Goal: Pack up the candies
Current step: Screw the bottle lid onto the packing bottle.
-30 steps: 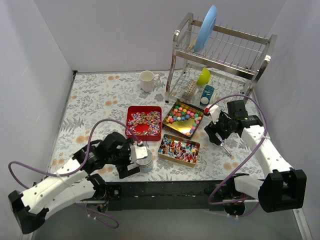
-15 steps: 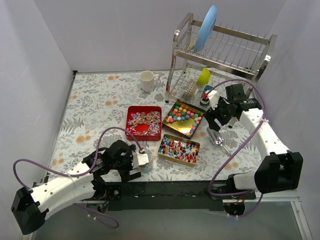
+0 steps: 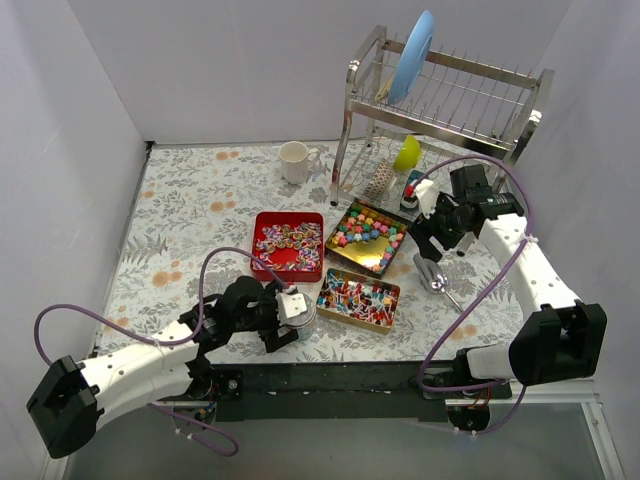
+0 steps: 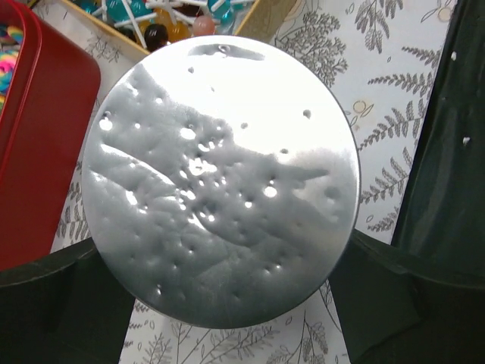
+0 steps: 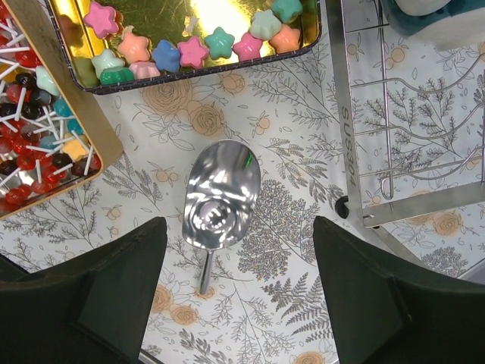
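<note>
While a round tin (image 4: 220, 174) fills the gap between the left jaws (image 4: 231, 292), flanked so closely that a pinch cannot be confirmed, the right jaws (image 5: 239, 227) hang spread above a metal scoop (image 5: 221, 193) lying free on the worktop (image 5: 303, 189). Its handle points back toward the wrist and its bowl ahead toward the candies (image 5: 193, 51) in the gold tray (image 5: 189, 15), just beyond the fingertips. The right arm looks the nearer. Since a second ago, that arm has drawn back toward the dish rack (image 3: 450, 95), and the left wrist has edged toward the trays.
</note>
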`<state>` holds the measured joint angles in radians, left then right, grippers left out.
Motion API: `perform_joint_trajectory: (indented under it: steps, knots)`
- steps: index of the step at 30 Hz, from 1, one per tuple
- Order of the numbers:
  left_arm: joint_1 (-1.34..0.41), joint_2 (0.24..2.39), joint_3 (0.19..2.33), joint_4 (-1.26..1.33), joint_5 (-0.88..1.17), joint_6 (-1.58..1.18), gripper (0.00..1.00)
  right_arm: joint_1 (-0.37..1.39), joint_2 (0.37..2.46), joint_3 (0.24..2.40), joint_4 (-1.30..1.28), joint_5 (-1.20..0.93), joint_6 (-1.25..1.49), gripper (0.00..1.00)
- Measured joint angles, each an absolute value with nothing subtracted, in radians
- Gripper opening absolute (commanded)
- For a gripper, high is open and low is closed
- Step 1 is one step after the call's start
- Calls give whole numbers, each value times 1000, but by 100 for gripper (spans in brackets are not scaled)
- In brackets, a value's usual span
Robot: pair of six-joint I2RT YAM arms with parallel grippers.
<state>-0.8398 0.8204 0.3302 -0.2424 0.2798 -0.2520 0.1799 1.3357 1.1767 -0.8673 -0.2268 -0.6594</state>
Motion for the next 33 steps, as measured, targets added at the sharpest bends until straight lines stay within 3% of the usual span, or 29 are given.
perform_joint_trajectory:
  steps: [5,16,24,33]
  knots:
    - [-840,889,301,-78,322,-295,98,180,1367,1202,-890,-214,-665,84]
    - [-839,830,160,233,311,-354,98,231,1533,1457,-939,-339,-680,83]
    - [-833,849,187,194,364,-324,98,437,1584,1501,-958,-404,-715,83]
    - [-832,824,210,120,386,-363,98,543,1662,1602,-985,-460,-752,79]
